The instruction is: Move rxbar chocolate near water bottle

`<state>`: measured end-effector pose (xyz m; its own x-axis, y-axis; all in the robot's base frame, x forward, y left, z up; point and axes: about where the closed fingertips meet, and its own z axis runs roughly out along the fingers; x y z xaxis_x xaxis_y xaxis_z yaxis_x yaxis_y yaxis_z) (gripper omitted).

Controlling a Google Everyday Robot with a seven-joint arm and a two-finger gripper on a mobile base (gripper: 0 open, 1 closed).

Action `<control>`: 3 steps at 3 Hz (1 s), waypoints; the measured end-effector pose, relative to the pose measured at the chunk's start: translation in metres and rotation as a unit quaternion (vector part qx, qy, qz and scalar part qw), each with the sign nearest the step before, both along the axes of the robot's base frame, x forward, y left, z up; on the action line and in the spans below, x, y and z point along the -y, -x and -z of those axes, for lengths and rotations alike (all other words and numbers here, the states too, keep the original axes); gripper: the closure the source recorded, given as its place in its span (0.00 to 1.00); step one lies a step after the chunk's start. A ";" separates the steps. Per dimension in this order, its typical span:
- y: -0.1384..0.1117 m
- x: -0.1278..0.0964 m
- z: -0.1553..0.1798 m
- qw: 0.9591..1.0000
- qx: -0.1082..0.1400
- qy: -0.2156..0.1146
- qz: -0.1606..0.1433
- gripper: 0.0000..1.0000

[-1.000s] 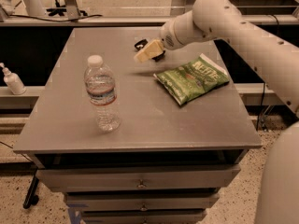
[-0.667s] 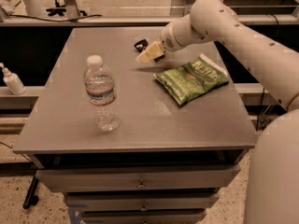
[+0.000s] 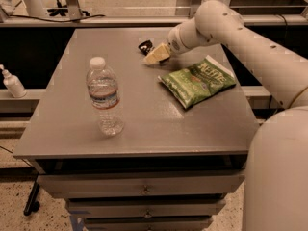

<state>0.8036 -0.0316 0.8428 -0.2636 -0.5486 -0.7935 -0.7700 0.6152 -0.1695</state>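
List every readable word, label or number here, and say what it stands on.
Green chip bag: white lettering, too blurred to read.
Water bottle: label band, print too small to read.
Rxbar chocolate, beside the gripper at the far side of the table: no readable text.
Nothing here can be quoted.

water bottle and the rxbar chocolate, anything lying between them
Nothing: the camera view shows only bare table between the water bottle and the rxbar chocolate. The gripper is close by the bar.
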 end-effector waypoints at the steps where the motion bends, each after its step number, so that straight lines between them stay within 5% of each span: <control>1: 0.002 0.002 0.000 1.000 -0.007 -0.006 0.006 0.38; 3: 0.011 0.005 -0.014 1.000 0.001 -0.014 0.007 0.85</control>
